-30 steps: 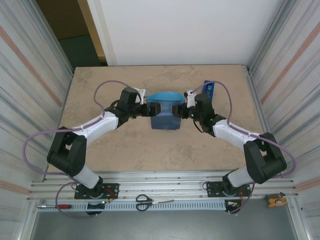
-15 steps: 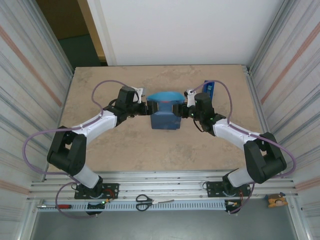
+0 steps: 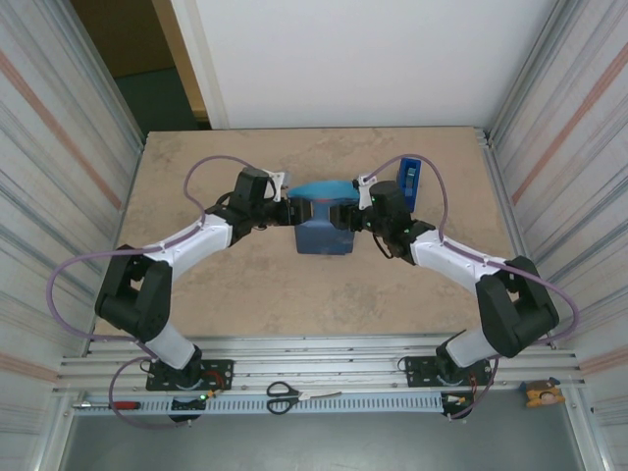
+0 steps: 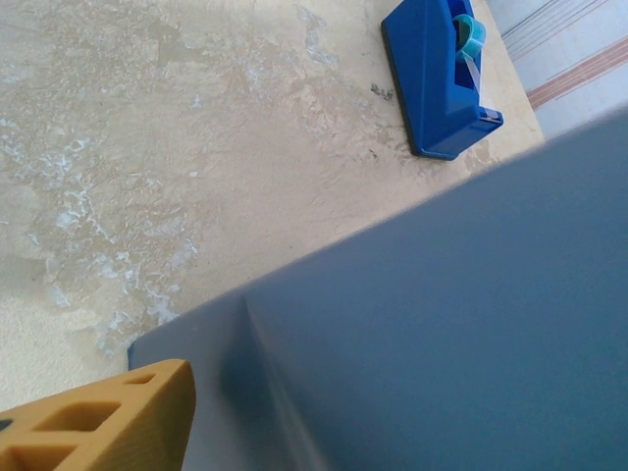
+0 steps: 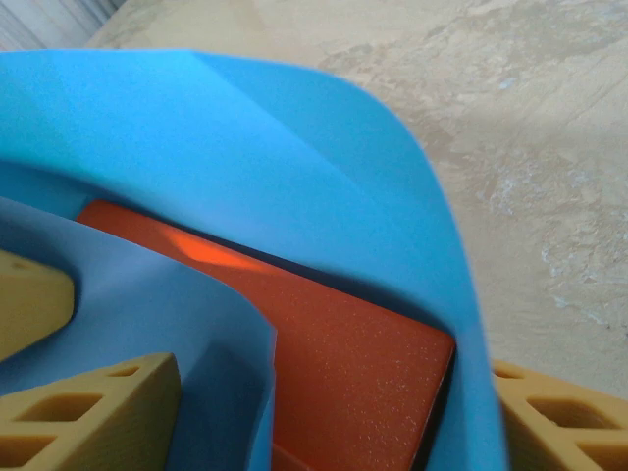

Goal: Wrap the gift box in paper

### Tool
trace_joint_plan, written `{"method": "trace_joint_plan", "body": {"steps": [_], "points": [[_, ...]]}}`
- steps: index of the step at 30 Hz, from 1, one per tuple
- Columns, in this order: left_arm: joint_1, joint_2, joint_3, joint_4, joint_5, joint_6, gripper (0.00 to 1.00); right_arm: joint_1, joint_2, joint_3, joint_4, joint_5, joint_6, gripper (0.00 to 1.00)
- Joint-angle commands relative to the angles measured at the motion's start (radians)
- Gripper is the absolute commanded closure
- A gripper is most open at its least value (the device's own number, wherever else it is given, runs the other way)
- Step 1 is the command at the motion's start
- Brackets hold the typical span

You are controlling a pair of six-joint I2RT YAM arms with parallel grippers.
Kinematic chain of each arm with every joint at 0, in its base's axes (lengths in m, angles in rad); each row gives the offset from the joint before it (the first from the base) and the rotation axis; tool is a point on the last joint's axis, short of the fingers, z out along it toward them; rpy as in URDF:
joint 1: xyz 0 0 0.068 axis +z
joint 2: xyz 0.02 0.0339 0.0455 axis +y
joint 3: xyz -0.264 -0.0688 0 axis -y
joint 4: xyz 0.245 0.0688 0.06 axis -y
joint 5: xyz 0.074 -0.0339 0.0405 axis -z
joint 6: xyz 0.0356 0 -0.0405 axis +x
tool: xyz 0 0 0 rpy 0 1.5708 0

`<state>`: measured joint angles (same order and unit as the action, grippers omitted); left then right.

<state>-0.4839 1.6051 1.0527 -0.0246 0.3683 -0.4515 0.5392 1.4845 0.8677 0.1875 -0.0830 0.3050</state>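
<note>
Two robot arms meet over a half-wrapped parcel at the middle of a tan worktop. From the left, the left claw sits at the parcel's left side. Its wrist camera catches one yellow finger beside a creased flap of dark blue, and whether that claw is apart or clamped cannot be told. The paper lies between the two claws, its darker face up on the near side and its light blue face curling up and over at the far side. The orange gift box shows beneath that curl, lying inside the sheet. The right claw meets the parcel's right side, its fingers set wide on either side of box and paper; whether they squeeze cannot be told. A blue tape dispenser stands just beyond the right arm, apart from the parcel.
</note>
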Motion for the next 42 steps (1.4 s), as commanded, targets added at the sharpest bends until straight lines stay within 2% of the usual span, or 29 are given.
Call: {"method": "trace_joint_plan", "body": {"steps": [1, 7, 14, 24, 31, 37, 42], "points": [[-0.013, 0.020, 0.013, 0.001, 0.024, -0.015, 0.36, 0.008, 0.016, -0.011, -0.010, 0.027, 0.009, 0.35], [-0.022, 0.021, 0.009, 0.020, 0.064, -0.068, 0.43, 0.000, -0.001, -0.002, -0.027, -0.066, 0.014, 0.42], [-0.041, -0.021, -0.037, 0.062, 0.089, -0.161, 0.48, -0.003, -0.032, 0.008, -0.064, -0.160, 0.035, 0.43], [-0.057, -0.101, -0.088, 0.034, 0.089, -0.243, 0.47, 0.020, -0.115, -0.027, -0.093, -0.192, 0.097, 0.42], [-0.059, -0.095, -0.083, -0.002, 0.075, -0.226, 0.47, 0.033, -0.103, -0.027, -0.125, -0.129, 0.083, 0.41], [-0.060, -0.070, -0.032, -0.076, 0.049, -0.184, 0.47, 0.045, -0.110, -0.010, -0.162, -0.020, -0.007, 0.23], [-0.060, -0.061, -0.039, -0.068, 0.052, -0.186, 0.47, 0.072, -0.136, -0.049, -0.128, 0.094, -0.070, 0.16]]}}
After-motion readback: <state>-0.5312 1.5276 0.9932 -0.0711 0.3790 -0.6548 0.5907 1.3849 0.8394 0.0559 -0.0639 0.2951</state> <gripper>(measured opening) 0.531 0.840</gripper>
